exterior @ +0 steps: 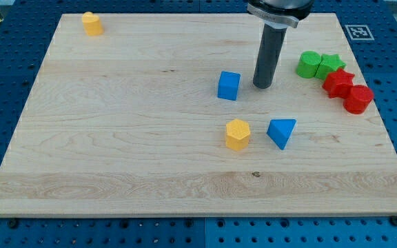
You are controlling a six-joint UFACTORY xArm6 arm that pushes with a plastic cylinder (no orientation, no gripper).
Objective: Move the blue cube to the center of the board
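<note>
My tip (262,86) carries no claw, only a bare rod end, and it rests on the board (116,151) just right of the blue cube (229,85), apart from it. The cube sits slightly right of and beyond centre, so a short leftward, nearer push looks left to do.

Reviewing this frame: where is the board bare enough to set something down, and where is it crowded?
Bare: the view's left and centre, between the yellow block at top left and the blue cube; also the whole bottom strip below the yellow hexagonal block and blue triangular block. Crowded: the right edge, with green blocks and red blocks, my tip beside the cube.
</note>
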